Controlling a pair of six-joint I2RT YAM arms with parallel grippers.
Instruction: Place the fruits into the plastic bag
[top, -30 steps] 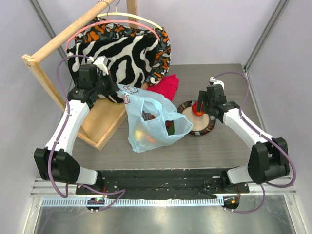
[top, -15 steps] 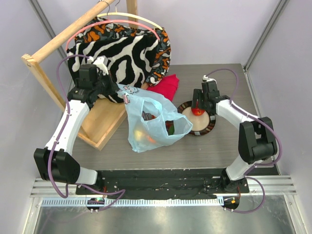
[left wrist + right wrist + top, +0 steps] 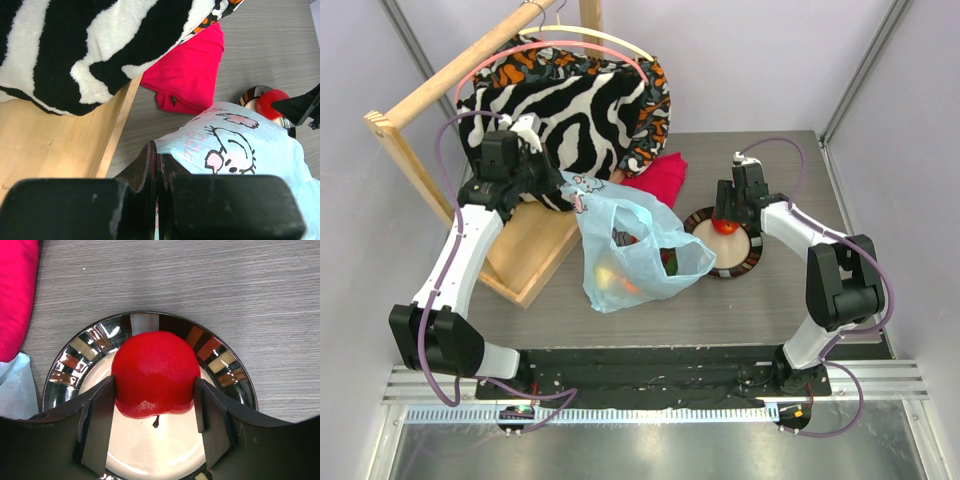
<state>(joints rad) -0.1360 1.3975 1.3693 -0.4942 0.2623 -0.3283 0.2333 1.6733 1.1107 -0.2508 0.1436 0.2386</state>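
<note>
The light-blue plastic bag stands open at mid table, with yellow, orange and dark fruits showing through it. My left gripper is shut on the bag's upper edge and holds it up; the left wrist view shows the closed jaws pinching the printed film. The red apple sits on the dark round plate. My right gripper is over the plate. In the right wrist view its pads press both sides of the apple above the plate's rim.
A red cloth lies behind the bag, beside the plate. Zebra-striped fabric hangs on a wooden rack at the back left, close to my left arm. Grey walls close in both sides.
My right arm has folded its elbow inward and the gripper has shifted slightly left and settled around the apple on the plate. My left gripper and the bag have not moved.
</note>
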